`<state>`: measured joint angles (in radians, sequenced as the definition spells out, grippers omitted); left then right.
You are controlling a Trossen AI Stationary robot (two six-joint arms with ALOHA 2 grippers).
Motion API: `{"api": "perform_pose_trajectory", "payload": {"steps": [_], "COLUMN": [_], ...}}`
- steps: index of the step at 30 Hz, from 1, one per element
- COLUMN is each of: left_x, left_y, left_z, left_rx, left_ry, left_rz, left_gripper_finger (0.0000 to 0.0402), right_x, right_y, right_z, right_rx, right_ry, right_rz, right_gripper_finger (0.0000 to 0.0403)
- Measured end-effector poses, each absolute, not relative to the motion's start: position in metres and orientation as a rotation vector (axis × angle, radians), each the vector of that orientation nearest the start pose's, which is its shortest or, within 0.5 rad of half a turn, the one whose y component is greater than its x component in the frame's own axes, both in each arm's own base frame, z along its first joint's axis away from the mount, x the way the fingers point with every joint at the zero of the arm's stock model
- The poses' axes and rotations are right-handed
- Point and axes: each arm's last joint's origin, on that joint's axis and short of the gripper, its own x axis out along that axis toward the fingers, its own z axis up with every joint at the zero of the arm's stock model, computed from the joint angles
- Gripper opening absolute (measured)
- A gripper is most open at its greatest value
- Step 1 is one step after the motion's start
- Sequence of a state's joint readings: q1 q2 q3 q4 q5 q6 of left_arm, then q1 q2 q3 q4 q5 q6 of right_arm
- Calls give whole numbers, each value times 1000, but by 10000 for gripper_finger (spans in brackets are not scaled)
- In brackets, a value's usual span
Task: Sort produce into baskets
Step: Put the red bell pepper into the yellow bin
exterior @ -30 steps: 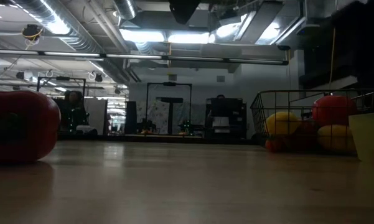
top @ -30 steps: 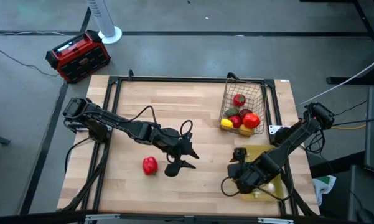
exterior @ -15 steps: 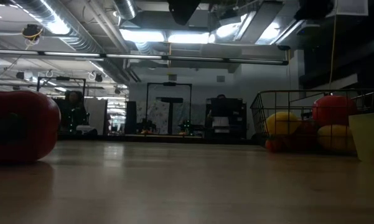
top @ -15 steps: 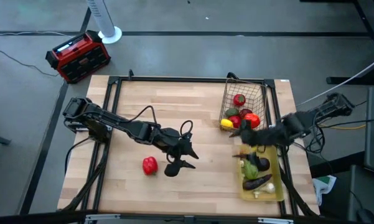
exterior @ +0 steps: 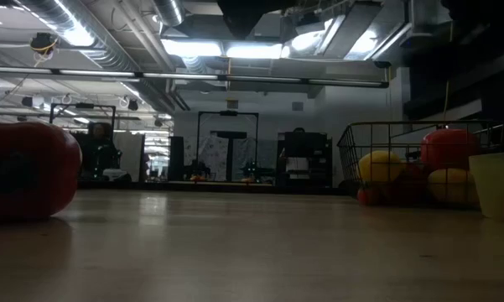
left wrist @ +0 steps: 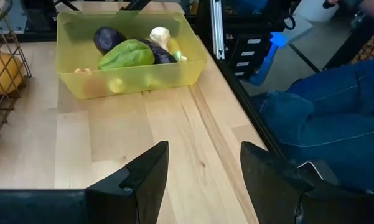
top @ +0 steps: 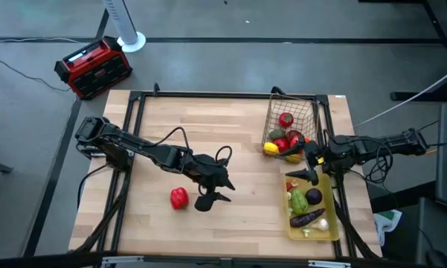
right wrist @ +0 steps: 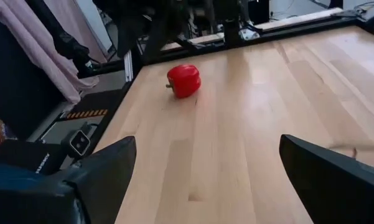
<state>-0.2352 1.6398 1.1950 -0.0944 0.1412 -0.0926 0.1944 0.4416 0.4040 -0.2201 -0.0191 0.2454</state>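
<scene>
A red pepper [top: 179,197] lies on the wooden table left of centre; it also shows in the right wrist view [right wrist: 184,81] and the low view [exterior: 25,172]. My left gripper [top: 227,192] is open and empty just right of it, above the table. The dark wire basket [top: 290,128] at the far right holds red, yellow and orange produce. The yellow tray [top: 329,223] near the right edge holds a green piece, a purple eggplant and white garlic. My right gripper [top: 296,165] is wide open and empty between the basket and the tray's far end.
A red-and-black box [top: 93,67] stands on the floor beyond the table's far left corner. A black frame runs along the table's edges. A person's blue-clad leg [left wrist: 323,118] shows beyond the table's near edge. Bare wood lies in the table's middle.
My right gripper has gone from above the tray's near end toward the table's far edge and now stands by the tray's far end, beside the basket; the arm has stretched out level from the right. The tray's contents, covered by the arm before, now show.
</scene>
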Motion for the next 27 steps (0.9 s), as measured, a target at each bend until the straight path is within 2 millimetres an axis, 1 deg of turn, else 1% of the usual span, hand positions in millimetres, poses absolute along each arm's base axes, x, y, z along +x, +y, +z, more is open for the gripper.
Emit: {"api": "perform_pose_trajectory", "payload": {"steps": [6,13,27], "left_x": [357,357,357], "left_y": [-90,-90,-90], "left_z": [266,266,266], "left_rx": [-48,-43,-43], "left_ry": [556,555,555], "left_rz": [-346,-347,-347], "left_gripper_finger": [196,196,196], "right_x": [107,102,102], "right_y": [21,19,19], "right_z": [224,201,178], "right_rx": [232,230,166], "right_ry": [254,262,330], "right_rz": [158,149,120], "right_gripper_finger": [390,390,390]}}
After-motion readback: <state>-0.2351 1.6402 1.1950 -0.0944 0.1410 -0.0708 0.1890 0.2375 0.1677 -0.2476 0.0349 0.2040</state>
